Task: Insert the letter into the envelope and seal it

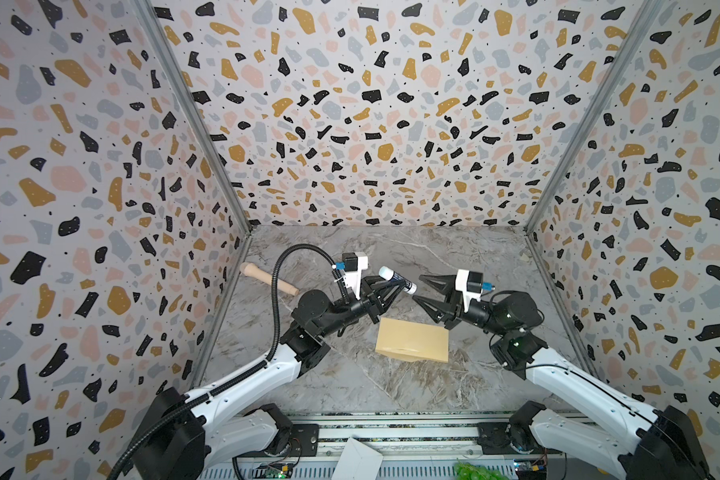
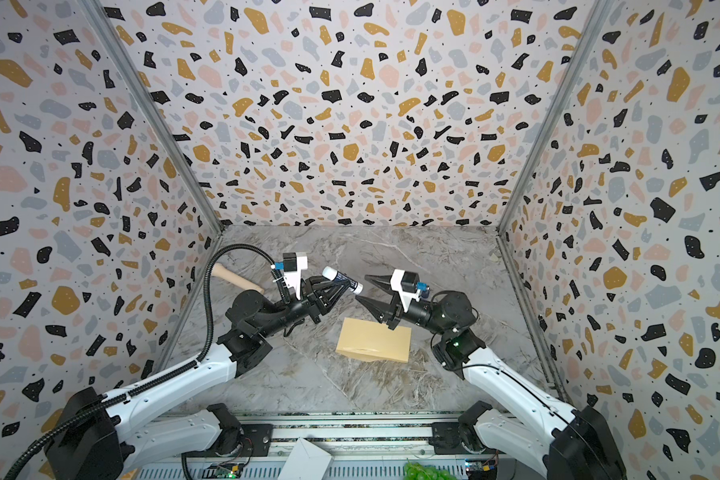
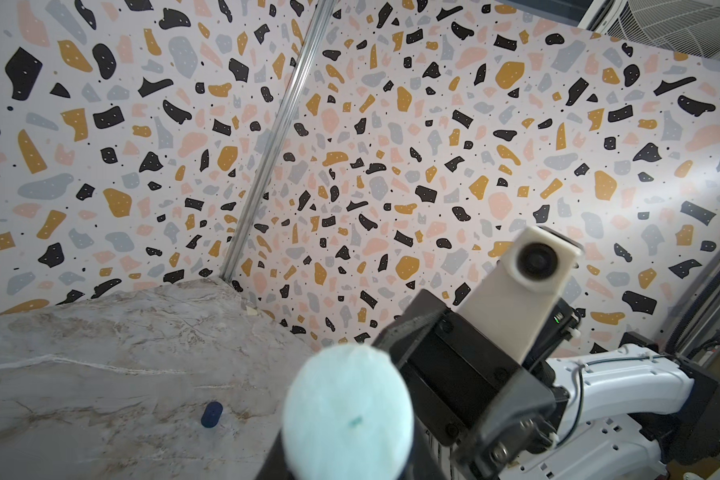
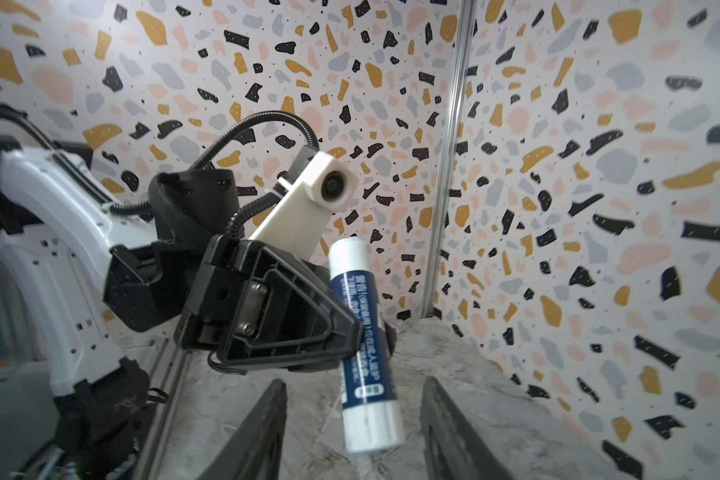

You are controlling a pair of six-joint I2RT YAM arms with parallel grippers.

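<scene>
The tan envelope [image 1: 412, 340] [image 2: 374, 341] lies flat on the marble table between the two arms. The letter is hidden. My left gripper [image 1: 399, 285] [image 2: 343, 285] is raised above the table and shut on a blue and white glue stick [image 1: 395, 279] [image 2: 341, 279] [image 4: 364, 345]. Its uncapped pale tip [image 3: 348, 411] points up at the left wrist camera. My right gripper [image 1: 417, 288] [image 2: 361, 287] [image 4: 358, 432] faces it, open. The stick's white lower end sits between the right fingers [image 4: 262, 428] without touching them.
A wooden handle [image 1: 269, 279] [image 2: 238, 279] lies at the back left of the table. A small dark blue cap [image 3: 211, 414] rests on the marble. At the front rail are a white paper piece [image 1: 356, 459] and something green [image 1: 474, 471].
</scene>
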